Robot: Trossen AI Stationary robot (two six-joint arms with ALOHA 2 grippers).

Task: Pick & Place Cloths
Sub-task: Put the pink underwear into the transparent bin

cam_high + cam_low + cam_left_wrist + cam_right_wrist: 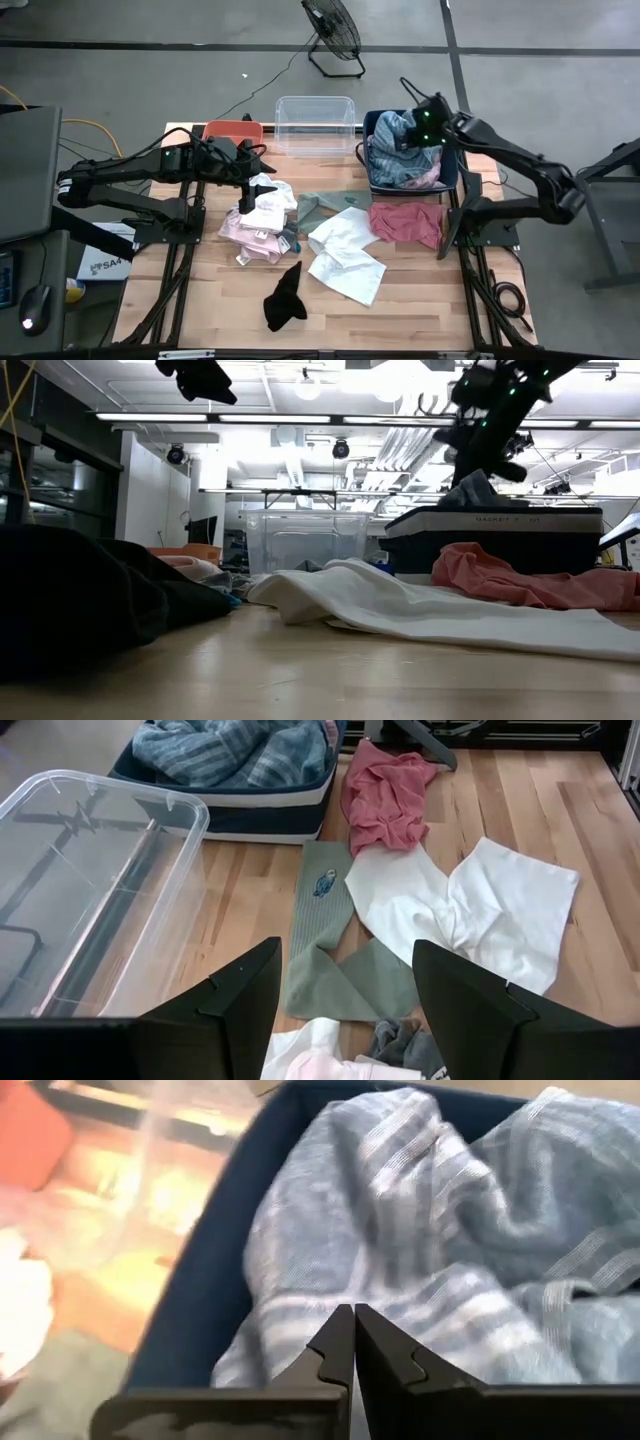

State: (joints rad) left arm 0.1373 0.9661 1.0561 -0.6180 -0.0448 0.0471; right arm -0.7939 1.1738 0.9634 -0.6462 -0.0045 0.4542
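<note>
My left gripper [262,168] [345,1010] is open and hovers above the table between the clear bin and a pile of white and pale pink cloths [255,222]. The olive green cloth [325,945] lies flat below it. My right gripper [415,130] [355,1315] is shut over the dark blue bin [367,150], right at the heaped blue-striped cloth [430,1250]. A pink cloth [427,178] also lies in that bin. On the table lie the rose pink cloth [405,222], the white cloth [345,252] and the black cloth [285,300]. My right gripper points down into the dark blue bin with its shut fingertips [340,1335] right at a raised fold of the blue-striped cloth [400,1295]. I cannot tell whether it touches or pinches the cloth.
The clear bin [315,125] stands at the far edge, with the orange bin [232,130] to its left and the dark blue bin to its right. A small grey cloth [291,238] lies beside the pale pink pile. Bare wood shows along the near edge [420,310].
</note>
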